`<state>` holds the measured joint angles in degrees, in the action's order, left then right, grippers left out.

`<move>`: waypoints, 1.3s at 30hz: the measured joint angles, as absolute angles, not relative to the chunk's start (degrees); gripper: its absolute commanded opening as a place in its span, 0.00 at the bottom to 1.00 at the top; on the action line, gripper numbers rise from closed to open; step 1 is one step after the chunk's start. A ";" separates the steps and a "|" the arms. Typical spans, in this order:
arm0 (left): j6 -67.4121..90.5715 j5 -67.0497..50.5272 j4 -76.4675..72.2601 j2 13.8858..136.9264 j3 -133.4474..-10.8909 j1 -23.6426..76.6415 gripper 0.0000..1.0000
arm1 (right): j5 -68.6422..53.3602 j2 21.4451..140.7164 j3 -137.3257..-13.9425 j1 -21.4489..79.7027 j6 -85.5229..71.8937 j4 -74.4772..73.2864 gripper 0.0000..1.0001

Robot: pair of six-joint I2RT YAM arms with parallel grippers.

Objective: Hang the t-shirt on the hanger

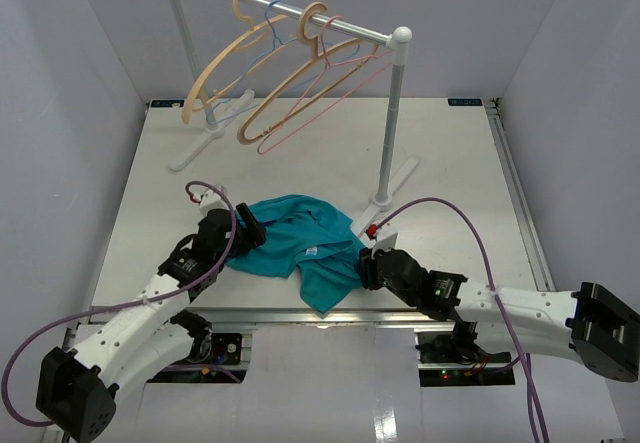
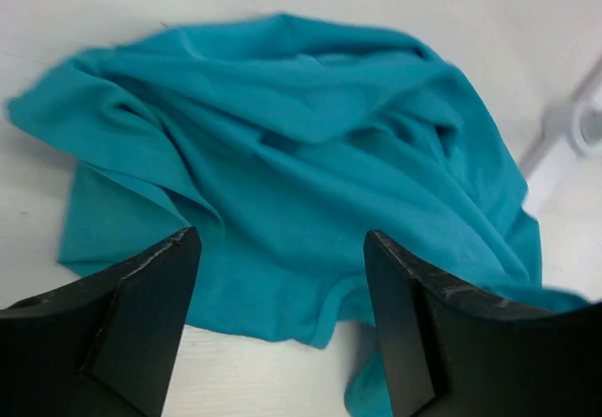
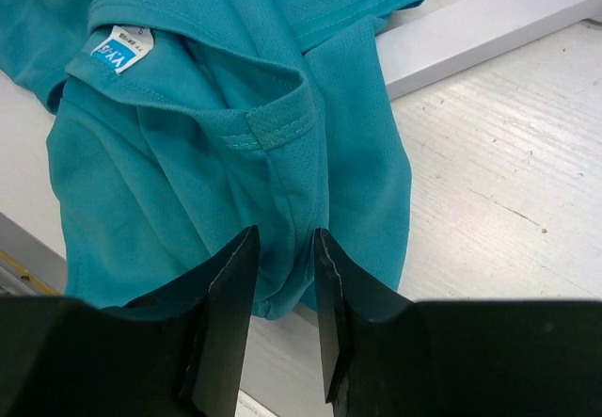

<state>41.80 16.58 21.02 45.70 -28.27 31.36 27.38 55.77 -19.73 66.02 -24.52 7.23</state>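
**Item: t-shirt (image 1: 290, 238).** Teal, crumpled. Found on the table (image 1: 450, 163), lower centre of the top view, between the two grippers. It is not laid flat, and folds are stacked over one another. A white label (image 3: 120, 48) is seen at the upper left of the right wrist view, beside a stitched hem.

**Item: hanger (image 1: 320, 111).** Thin, pink. Hung on the rail (image 1: 290, 8) at the upper centre, among two beige hangers and a light-blue one. It is well apart from the t-shirt, and no part of the garment is on it.

**Item: left gripper (image 1: 250, 231).** Placed at the left edge of the t-shirt. The jaws are spread wide, and nothing is held between them. In its own view the fabric lies beyond the fingertips.

**Item: right gripper (image 1: 365, 268).** Placed at the lower right edge of the t-shirt. The jaws are parted only a little. Fabric is seen through the gap, but no pinch on it is evident.

**Step in hand (judged):** a fresh hold is to be taken on the garment so that it can be opened out.

**Handling notes:**
- The label is best used as the marker for the neck opening.
- One layer only should be taken, near the collar or a shoulder, not a bunched fold.
- The two holds should be set apart, so that the cloth is drawn taut when lifted.
- The part hanging over the near table edge may slide off if tugged.
- The rack foot (image 3: 489, 22) lies close by and should be kept clear of.
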 measured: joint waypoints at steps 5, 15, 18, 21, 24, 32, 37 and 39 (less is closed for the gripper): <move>42.32 14.36 20.85 46.27 -23.99 36.08 0.73 | 28.51 53.25 -19.73 66.04 -24.77 6.49 0.38; 44.03 17.73 19.80 55.82 -23.86 47.35 0.66 | 30.30 48.27 -19.79 66.06 -24.90 2.52 0.39; 43.97 18.33 18.75 56.71 -23.86 48.61 0.66 | 30.84 47.25 -19.81 66.08 -24.88 1.48 0.39; 43.76 18.92 17.97 57.94 -23.97 49.47 0.66 | 31.15 46.56 -19.81 66.08 -24.87 1.19 0.40; 43.07 19.18 17.63 59.92 -24.82 50.25 0.66 | 31.26 46.27 -19.81 66.08 -24.86 0.98 0.40; 43.08 22.01 18.22 63.62 -26.04 52.62 0.65 | 31.41 44.33 -19.80 66.08 -24.85 -0.09 0.40; 42.09 23.01 18.55 65.80 -27.33 54.08 0.65 | 31.53 43.48 -19.79 66.08 -24.83 -0.09 0.41; 41.66 23.43 18.57 67.03 -28.26 54.71 0.65 | 31.58 43.48 -19.79 66.08 -24.82 -0.11 0.41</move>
<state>41.66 23.43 18.57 67.03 -28.26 54.71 31.58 43.48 -19.79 66.08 -24.82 -0.11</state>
